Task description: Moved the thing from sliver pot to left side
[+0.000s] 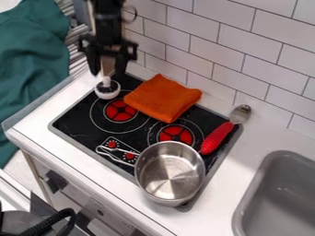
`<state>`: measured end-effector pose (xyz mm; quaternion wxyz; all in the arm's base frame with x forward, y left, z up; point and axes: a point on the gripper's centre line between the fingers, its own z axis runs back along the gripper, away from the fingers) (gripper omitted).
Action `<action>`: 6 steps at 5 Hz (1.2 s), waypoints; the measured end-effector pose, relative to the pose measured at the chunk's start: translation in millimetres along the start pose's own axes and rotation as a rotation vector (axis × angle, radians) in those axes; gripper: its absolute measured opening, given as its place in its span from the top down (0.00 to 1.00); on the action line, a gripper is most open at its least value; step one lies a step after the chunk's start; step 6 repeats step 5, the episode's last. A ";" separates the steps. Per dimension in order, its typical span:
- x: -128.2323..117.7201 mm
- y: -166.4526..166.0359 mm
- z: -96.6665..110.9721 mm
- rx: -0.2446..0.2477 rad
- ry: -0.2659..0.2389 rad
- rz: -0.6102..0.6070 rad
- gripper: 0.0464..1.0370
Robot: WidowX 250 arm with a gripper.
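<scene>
The black gripper (107, 71) hangs at the upper left, its two fingers apart with a gap between them. Just below it, a small round white thing (107, 95) with a dark top and a short white stem stands at the stove's upper left corner. The stem's tip comes up near the gap between the fingers. At the front right of the stove is the silver pot (170, 173), with nothing visible inside its shiny bowl.
An orange cloth (163, 97) lies across the back of the stove (77, 124). Silver tongs (117, 156) lie left of the pot, and a red-handled spoon (217, 137) right of it. A grey sink (280, 193) is at the lower right; a tiled wall stands behind.
</scene>
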<state>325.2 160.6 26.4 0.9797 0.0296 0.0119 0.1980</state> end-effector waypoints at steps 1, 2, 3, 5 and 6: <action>-9.1 -8.4 37.6 0.007 -0.071 -0.012 0.02; -31.6 -32.3 62.9 -0.004 -0.108 -0.048 0.03; -57.4 -64.4 61.3 -0.043 -0.073 -0.104 0.03; -85.4 -95.8 46.8 -0.059 -0.009 -0.154 0.03; -85.4 -95.8 46.8 -0.059 -0.009 -0.154 0.03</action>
